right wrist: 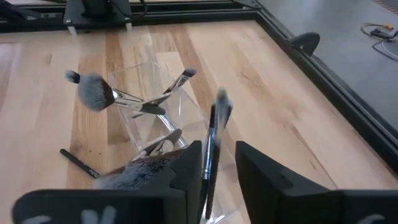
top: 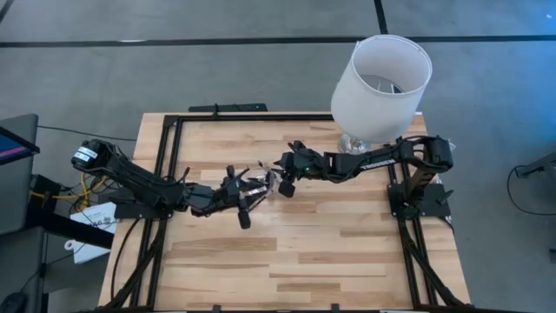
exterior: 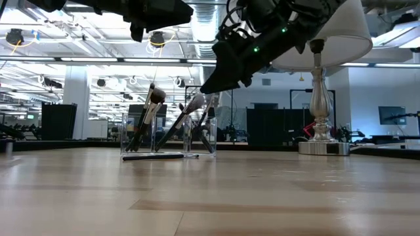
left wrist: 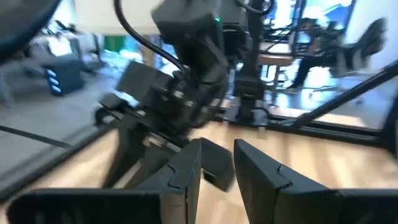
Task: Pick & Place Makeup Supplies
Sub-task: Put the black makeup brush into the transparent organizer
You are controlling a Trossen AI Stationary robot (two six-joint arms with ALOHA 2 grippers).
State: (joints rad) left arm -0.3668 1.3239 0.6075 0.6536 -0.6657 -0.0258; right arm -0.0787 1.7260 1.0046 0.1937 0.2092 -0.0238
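Note:
A clear holder (right wrist: pixel 163 79) stands mid-table (exterior: pixel 197 134) with several makeup brushes leaning in it, among them a fluffy-headed one (right wrist: pixel 93 91). One thin black brush (exterior: pixel 152 156) lies flat on the wood beside it (right wrist: pixel 78 160). My right gripper (right wrist: pixel 219 149) hovers open above the holder (top: pixel 284 184). A slim dark brush (right wrist: pixel 211 146) stands between its fingers, bristle tip (right wrist: pixel 222 99) pointing away, lower end toward the holder. My left gripper (top: pixel 246 209) is raised just left of the holder, open (left wrist: pixel 219 146) and empty, facing the right arm. My right gripper has the slim brush's handle (right wrist: pixel 208 171) running along the inner side of one finger (right wrist: pixel 189 168), with a clear gap to the other finger. Whether that finger touches the handle, I cannot tell.
A white-shaded lamp (top: pixel 380 83) on a silver base (exterior: pixel 321 147) stands at the table's far right corner, behind the right arm. A black frame (top: pixel 174 148) rims the table. Bare wood (top: pixel 330 252) spreads across the near half.

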